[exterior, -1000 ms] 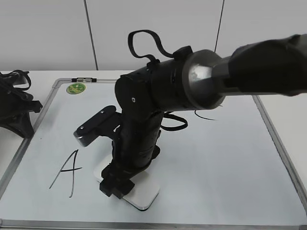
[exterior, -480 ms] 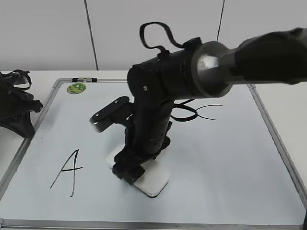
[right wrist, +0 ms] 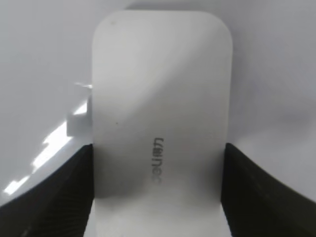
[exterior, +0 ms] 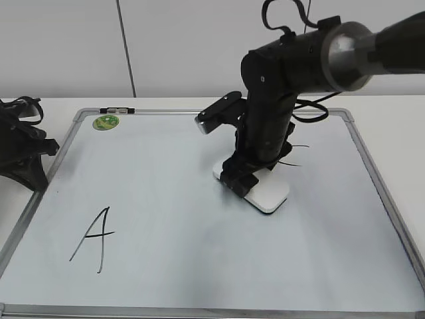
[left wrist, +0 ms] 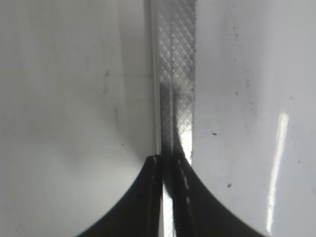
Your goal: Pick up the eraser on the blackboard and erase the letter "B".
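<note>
1. The eraser [exterior: 263,191], a white rounded block, lies flat on the blackboard [exterior: 166,226], right of the board's middle; the wrist view shows small grey print on the eraser's [right wrist: 162,113] top.
2. The right gripper [exterior: 247,178] comes down onto the eraser's middle, its two dark fingers [right wrist: 66,190] pressed against the block's long sides, so the jaws are closed on it at the block's width.
3. The letter "B" cannot be made out anywhere on the board. A few thin black strokes [exterior: 290,163] show just behind the gripper, partly hidden by the arm.
4. A slanted handwritten "A" [exterior: 93,238] stands at the board's near-left, well apart from the eraser.
5. A small round green magnet [exterior: 105,122] sits at the far-left corner.
6. The left gripper [left wrist: 168,165] hangs over the board's silver frame edge [left wrist: 177,74] at the left, fingertips drawn almost together with only a thin slit between them, holding nothing.
</note>
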### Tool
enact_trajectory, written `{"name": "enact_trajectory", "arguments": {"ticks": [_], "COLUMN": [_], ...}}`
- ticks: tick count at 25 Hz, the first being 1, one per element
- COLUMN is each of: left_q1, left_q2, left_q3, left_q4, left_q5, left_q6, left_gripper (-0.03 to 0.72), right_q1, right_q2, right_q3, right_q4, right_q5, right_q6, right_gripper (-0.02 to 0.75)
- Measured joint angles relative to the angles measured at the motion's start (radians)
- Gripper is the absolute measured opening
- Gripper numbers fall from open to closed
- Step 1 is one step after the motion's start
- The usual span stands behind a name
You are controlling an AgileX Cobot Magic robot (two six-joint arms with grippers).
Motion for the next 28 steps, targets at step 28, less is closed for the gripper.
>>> {"name": "enact_trajectory", "arguments": {"ticks": [28], "left_q1": [0.0], "left_q2": [0.0], "left_q3": [0.0], "left_q4": [-0.002], "left_q5": [-0.002], "left_q6": [0.0], "left_gripper": [0.011], "right_q1": [-0.432], "right_q2": [-0.31], "right_q3": [0.016], "right_q4": [0.134], "right_q5": [0.261], "right_q6": [0.052], "right_gripper": [0.549]}}
